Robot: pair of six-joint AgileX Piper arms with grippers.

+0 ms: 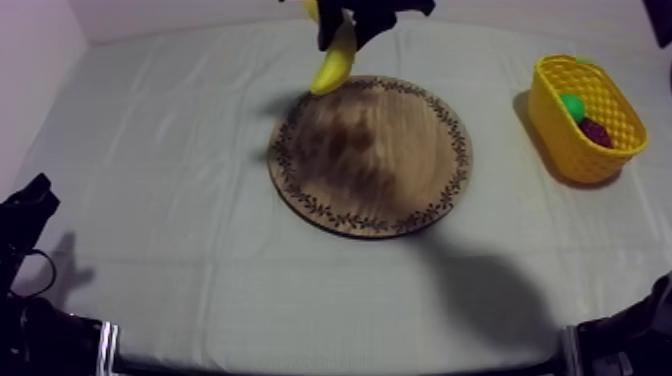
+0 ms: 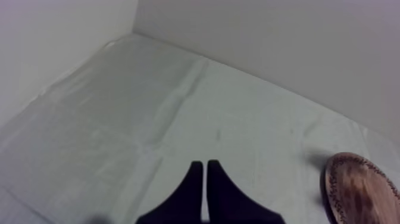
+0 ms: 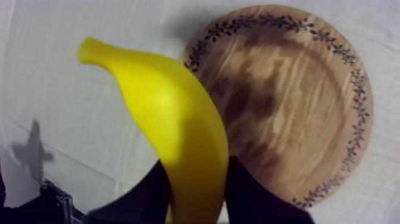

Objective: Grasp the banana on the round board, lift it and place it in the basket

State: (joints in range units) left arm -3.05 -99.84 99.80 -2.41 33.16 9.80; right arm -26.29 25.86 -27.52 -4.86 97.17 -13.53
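My right gripper (image 1: 343, 30) hangs high over the far rim of the round wooden board (image 1: 370, 155), shut on the yellow banana (image 1: 335, 63). From the right wrist, the banana (image 3: 172, 125) sticks out between my black fingers (image 3: 247, 190), above the bare board (image 3: 286, 101). The yellow basket (image 1: 585, 118) stands at the right side of the table with a green fruit (image 1: 572, 105) and a dark red fruit (image 1: 596, 131) inside. My left gripper (image 2: 205, 173) rests shut as a narrow wedge over the cloth at the table's left, low at the left edge (image 1: 25, 215) in the top view.
The board's rim (image 2: 357, 190) shows beyond my left gripper. Bare grey-white cloth lies between the board and the basket. A white wall runs behind the table. The arm's shadow falls on the cloth in front of the board.
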